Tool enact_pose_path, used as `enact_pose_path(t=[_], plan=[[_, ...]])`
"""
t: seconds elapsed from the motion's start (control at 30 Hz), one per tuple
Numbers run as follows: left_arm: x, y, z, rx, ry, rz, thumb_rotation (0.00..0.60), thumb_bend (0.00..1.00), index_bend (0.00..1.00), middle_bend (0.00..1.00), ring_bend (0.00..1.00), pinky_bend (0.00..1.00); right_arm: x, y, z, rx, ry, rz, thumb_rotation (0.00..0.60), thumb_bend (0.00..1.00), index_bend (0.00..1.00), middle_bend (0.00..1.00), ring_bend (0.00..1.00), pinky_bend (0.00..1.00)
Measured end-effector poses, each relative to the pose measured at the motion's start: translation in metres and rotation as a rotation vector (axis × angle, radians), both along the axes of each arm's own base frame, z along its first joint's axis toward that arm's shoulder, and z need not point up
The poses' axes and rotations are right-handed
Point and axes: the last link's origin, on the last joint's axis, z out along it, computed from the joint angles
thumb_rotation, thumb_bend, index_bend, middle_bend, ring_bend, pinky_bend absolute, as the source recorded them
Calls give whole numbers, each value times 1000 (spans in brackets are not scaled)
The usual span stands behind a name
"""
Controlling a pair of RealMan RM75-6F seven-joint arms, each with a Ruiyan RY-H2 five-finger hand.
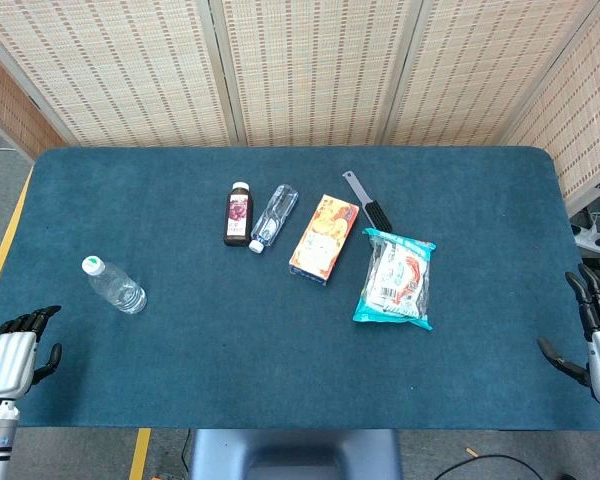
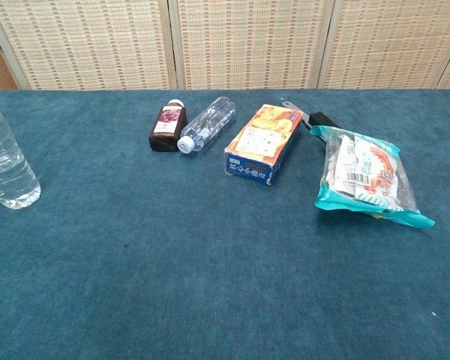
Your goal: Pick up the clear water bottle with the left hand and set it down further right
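The left hand (image 1: 15,355) is hovering at the near left corner of the desk (image 1: 230,340), its dark fingers (image 1: 30,320) lying slightly apart and curling loosely around nothing, so it is holding no object. The right hand (image 1: 598,335) is waiting at the near right edge, fingers spread and empty as well (neither hand is showing in the chest view). The clear water bottle (image 1: 113,284) is standing upright on the left part of the blue cloth, its white cap (image 1: 93,264) pointing up, a little beyond the left hand and apart from it; the chest view is showing only its lower body at the left border. Well to the right, near the middle of the desk, a row of other things is lying together: a small dark juice bottle (image 1: 239,213) is lying flat, and just beside it a second clear bottle (image 1: 274,217) is lying on its side with its cap toward the robot. Next to these an orange and blue carton (image 1: 324,238) is resting flat, with a grey-handled brush (image 1: 366,203) lying behind it, and a teal snack bag (image 1: 396,279) is sitting furthest right. A woven screen (image 1: 310,70) is standing behind the desk.
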Motion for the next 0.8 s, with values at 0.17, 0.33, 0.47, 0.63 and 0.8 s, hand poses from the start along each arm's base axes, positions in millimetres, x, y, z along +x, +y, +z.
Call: enact_pose_path(t=[0.17,0.33,0.47,0.63,0.8], plan=[[1,-1,1,2,-6,-1,600,425,177,235,249,312,0,2,0,-6,-5,2,600,137,25,0,0,130],[2,-1,1,-2,-14,-2,600,420,174,232,250,311,0,3,-2,14,-6,-10,600,138,26,0,0,130],[2,0,1,5,-23,2,600,415,163,231,249,312,0,2,-5,27,-3,-17,600,137,25,0,0,130],[-3,4,-1,23,-24,23,600,393,88,178,216,291,1,0,-7,30,3,-28,600,138,25,0,0,130],[-11,6,-5,24,-66,102,600,372,0,34,114,220,3,4,-11,44,14,-26,600,137,26,0,0,130]])
